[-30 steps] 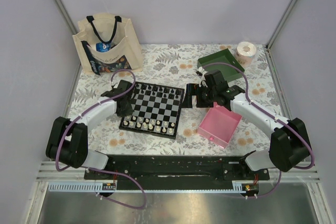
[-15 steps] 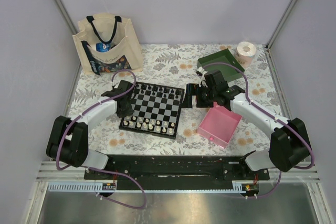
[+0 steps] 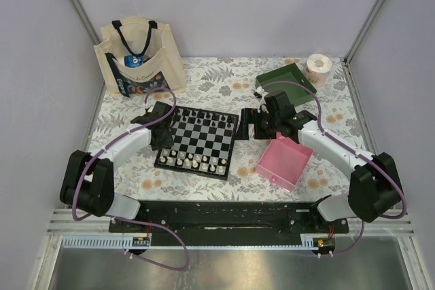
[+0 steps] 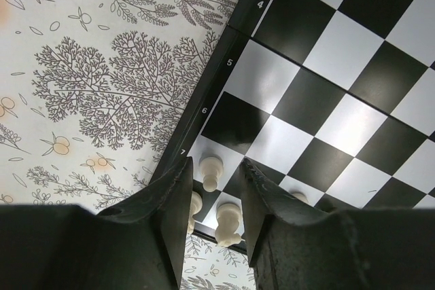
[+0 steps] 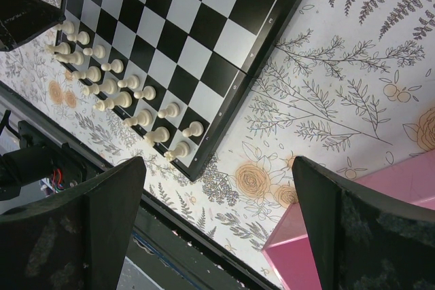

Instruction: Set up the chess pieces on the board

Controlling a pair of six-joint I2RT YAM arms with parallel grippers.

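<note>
The board [image 3: 199, 137] lies mid-table, with cream-white chess pieces [image 3: 197, 161] along its near rows and black ones [image 3: 204, 113] along the far rows. My left gripper [image 3: 164, 145] hangs low over the board's near left corner. In the left wrist view it [image 4: 215, 162] is open with a narrow gap. A white pawn [image 4: 211, 171] stands just past the tips and a taller white piece [image 4: 229, 222] stands between the fingers [image 4: 170, 215], untouched. My right gripper [image 3: 250, 127] is wide open and empty beside the board's right edge; its wrist view [image 5: 219, 168] shows the board [image 5: 170, 52] and white rows [image 5: 115, 79].
A pink tray [image 3: 285, 161] sits right of the board, under my right arm, and shows in the right wrist view [image 5: 380, 236]. A green tray [image 3: 285, 78] and a paper roll [image 3: 318, 67] are at the back right. A tote bag [image 3: 139, 59] stands at the back left.
My left gripper has shifted very slightly at the board's left edge. The right arm has not moved.
</note>
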